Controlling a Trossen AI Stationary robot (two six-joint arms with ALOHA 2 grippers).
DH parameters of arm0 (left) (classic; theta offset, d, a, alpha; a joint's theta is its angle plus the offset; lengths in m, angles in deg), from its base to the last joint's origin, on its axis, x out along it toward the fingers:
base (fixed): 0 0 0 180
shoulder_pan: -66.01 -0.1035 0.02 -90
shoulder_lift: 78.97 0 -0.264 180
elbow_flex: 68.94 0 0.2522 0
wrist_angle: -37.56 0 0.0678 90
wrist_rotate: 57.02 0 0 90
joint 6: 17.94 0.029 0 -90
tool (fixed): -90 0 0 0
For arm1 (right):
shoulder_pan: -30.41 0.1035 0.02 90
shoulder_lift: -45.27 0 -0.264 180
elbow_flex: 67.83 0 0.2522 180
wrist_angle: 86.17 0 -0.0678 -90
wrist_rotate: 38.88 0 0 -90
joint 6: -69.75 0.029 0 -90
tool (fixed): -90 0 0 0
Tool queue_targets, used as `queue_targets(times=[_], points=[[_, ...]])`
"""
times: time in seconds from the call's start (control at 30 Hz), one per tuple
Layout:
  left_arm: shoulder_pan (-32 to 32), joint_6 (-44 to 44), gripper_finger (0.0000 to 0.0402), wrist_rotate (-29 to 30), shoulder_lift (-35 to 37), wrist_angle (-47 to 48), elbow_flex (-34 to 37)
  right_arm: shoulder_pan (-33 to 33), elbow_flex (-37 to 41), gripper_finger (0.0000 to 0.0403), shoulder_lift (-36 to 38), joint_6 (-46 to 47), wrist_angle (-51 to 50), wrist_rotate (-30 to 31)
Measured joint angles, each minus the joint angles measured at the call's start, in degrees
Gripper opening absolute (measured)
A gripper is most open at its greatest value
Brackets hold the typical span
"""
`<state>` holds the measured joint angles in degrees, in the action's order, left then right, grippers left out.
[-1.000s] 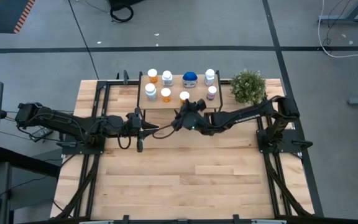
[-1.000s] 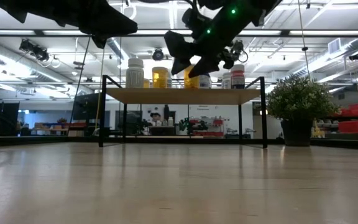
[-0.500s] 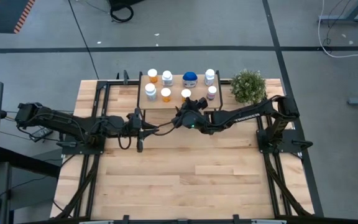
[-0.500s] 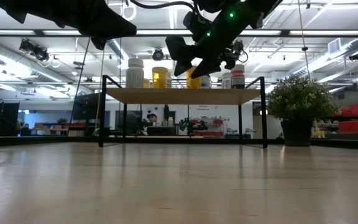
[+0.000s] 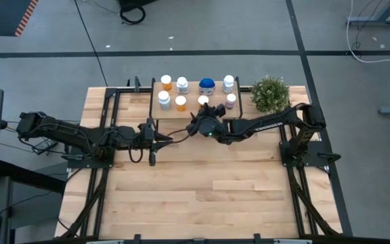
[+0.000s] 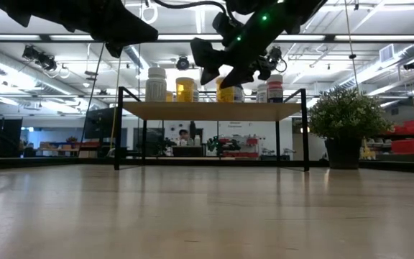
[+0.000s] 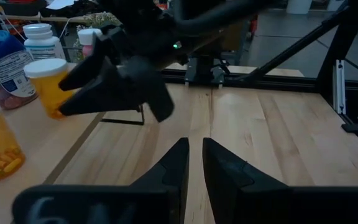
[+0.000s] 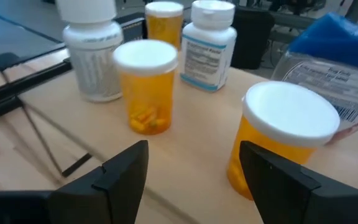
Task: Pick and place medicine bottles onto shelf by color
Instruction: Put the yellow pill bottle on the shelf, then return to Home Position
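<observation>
The medicine bottles (image 5: 181, 102) are all stood upright on the shelf (image 5: 192, 112), at the far middle of the surface (image 5: 202, 190). They are judged light, rigid and smooth-walled, so a slip is possible; a hold around the body just below the cap is advised.

Seven are counted from above: three orange-bodied, three white, one pinkish-labelled, all white-capped, plus one wider blue-topped jar (image 5: 207, 86).

The right claw (image 8: 191, 165) is held released just beside the nearest orange bottle (image 8: 277, 140), nothing grasped. The left claw (image 7: 194, 163) is clenched on nothing, parked left of the shelf. A potted plant (image 5: 270, 94) is seen at the right.
</observation>
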<state>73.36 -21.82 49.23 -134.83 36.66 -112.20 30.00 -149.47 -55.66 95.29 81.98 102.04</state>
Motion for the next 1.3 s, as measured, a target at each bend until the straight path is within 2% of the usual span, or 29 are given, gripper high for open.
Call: queue_targets(times=[0.37, 0.63, 0.77, 0.9, 1.07, 1.23, 1.3], points=[[0.0, 0.0, 0.0057, 0.0, 0.0, 0.0, 0.0, -0.8, 0.0, 0.0262, 0.0, -0.1, 1.9, 0.0], [0.0, 0.0, 0.0054, 0.0, 0.0, 0.0, 0.0, 3.6, 0.0, 0.0262, 0.0, -1.9, 1.3, -3.5], [0.0, 0.0, 0.0056, 0.0, 0.0, -0.4, 0.0, 6.7, 0.1, 0.0262, 2.3, -5.2, 1.0, -4.4], [0.0, 0.1, 0.0051, 0.0, 0.0, -3.5, -0.1, 9.0, 0.1, 0.0255, 7.9, -9.1, 1.5, -5.3], [-0.3, 0.2, 0.0039, -1.7, 1.4, -2.2, -4.2, 9.6, 0.0, 0.022, 16.8, -15.3, -1.4, -14.8], [-3.0, 2.3, 0.0014, -11.4, 3.5, 5.6, -10.3, 9.0, 0.0, 0.0164, 24.1, -22.7, -12.2, -26.3], [-5.0, 2.8, 0.0006, -13.9, 4.5, 8.8, -12.2, 8.8, 0.0, 0.014, 26.1, -23.6, -16.3, -28.6]])
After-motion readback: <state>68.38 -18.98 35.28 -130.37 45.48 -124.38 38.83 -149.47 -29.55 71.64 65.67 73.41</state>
